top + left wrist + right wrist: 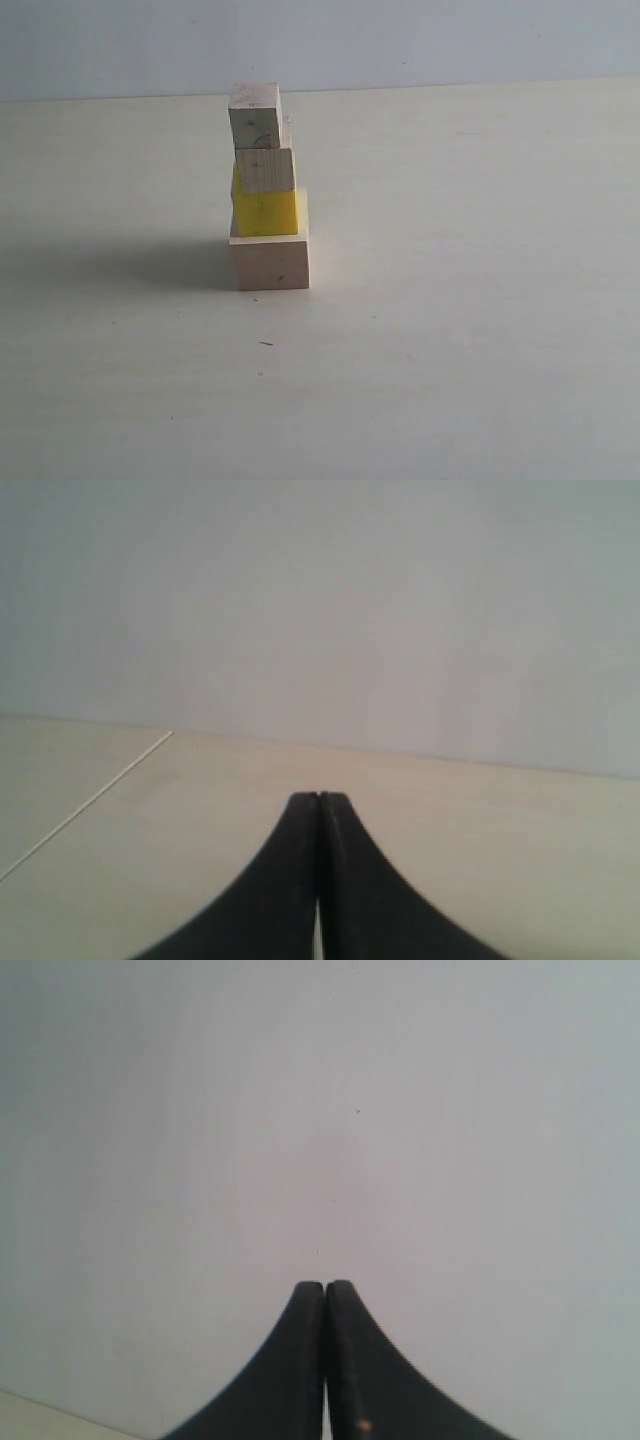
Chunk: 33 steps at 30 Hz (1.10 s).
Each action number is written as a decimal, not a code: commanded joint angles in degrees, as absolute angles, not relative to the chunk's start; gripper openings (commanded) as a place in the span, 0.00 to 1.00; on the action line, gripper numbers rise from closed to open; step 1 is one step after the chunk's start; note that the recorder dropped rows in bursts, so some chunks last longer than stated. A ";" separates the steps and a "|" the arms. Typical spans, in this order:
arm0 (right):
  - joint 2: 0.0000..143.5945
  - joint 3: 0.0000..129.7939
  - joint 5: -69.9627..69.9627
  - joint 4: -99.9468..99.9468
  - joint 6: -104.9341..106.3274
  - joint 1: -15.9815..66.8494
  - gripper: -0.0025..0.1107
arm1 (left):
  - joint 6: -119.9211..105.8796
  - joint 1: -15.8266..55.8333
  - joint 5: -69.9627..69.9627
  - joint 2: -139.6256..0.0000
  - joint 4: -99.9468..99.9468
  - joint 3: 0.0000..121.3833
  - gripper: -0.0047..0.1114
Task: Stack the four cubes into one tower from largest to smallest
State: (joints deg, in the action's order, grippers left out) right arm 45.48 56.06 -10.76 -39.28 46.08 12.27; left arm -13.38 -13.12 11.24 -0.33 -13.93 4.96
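Note:
In the exterior view the tower stands left of the middle of the table. Its base is the large pale wood cube (270, 262). The bright yellow cube (266, 212) rests on it. A small bare wood cube (266, 170) sits on the yellow one, and another small wood cube (255, 115) tops the column, shifted slightly left. Neither arm shows in the exterior view. My left gripper (319, 798) is shut with nothing in it, pointing over bare table toward a wall. My right gripper (326, 1286) is shut and empty, facing the wall. No cube appears in either wrist view.
The pale table (470, 300) spreads around the tower, with a light wall (400, 40) behind its far edge. A thin line (90, 802) crosses the tabletop in the left wrist view. A small dark speck (265, 343) lies in front of the tower.

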 commanded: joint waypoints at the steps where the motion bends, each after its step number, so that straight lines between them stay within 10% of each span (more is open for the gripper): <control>1: 45.45 55.85 -10.21 -38.92 45.98 12.03 0.02 | -12.87 -12.65 14.13 0.00 -13.27 2.91 0.04; 33: 45.45 55.85 -10.21 -38.92 45.88 12.03 0.02 | -6.89 -7.26 20.92 0.00 -3.37 0.00 0.04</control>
